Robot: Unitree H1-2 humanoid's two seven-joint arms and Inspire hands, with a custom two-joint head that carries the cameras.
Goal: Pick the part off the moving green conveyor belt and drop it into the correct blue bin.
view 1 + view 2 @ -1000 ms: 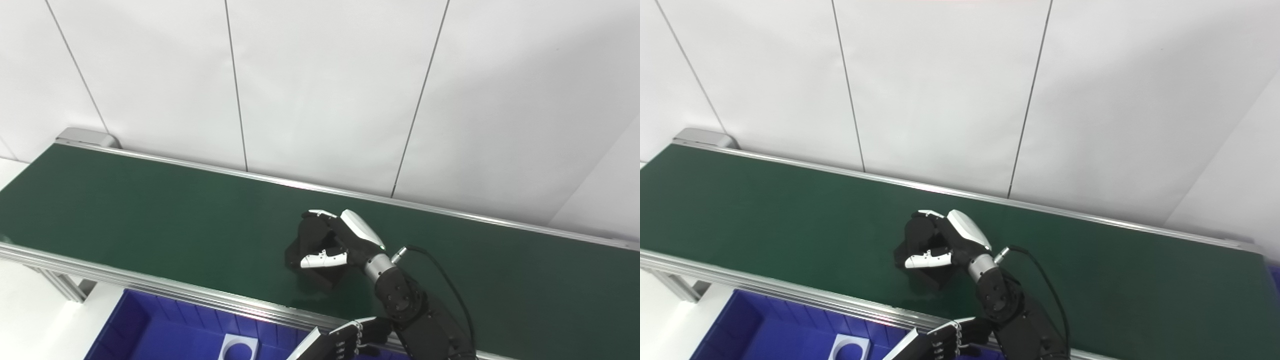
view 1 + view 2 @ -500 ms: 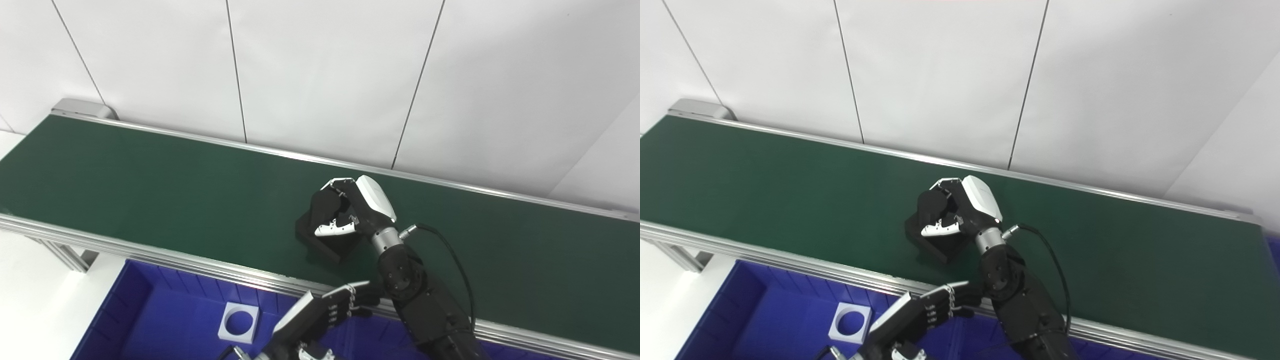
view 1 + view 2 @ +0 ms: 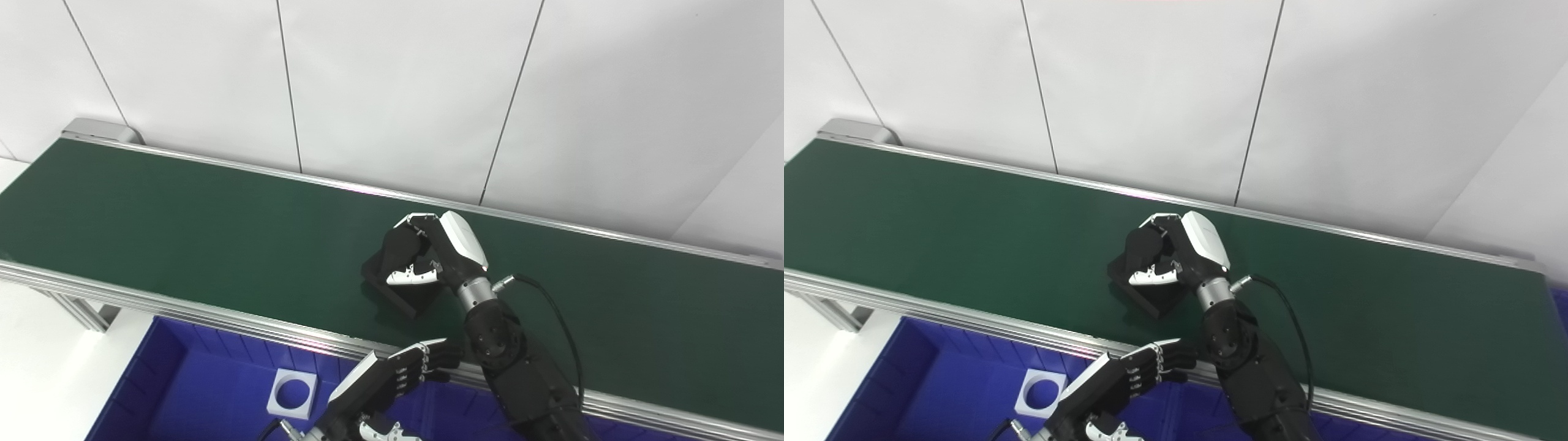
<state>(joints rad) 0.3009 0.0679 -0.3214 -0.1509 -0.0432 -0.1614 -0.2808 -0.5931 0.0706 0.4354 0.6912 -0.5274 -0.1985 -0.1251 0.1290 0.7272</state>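
My right hand [image 3: 429,260] curled over black part [image 3: 401,288] on green belt [image 3: 184,245], fingers wrapped, part not clearly lifted. Left hand [image 3: 392,380] empty, fingers loosely extended, over blue bin [image 3: 159,380]. Risk: belt motion drags part from shallow grip; part slips, misses bin.

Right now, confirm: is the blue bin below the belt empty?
No. A white square part with a round hole lies on the floor of the blue bin.

White panelled wall [image 3: 398,92] with thin dark seams, pale floor [image 3: 37,343] at lower left
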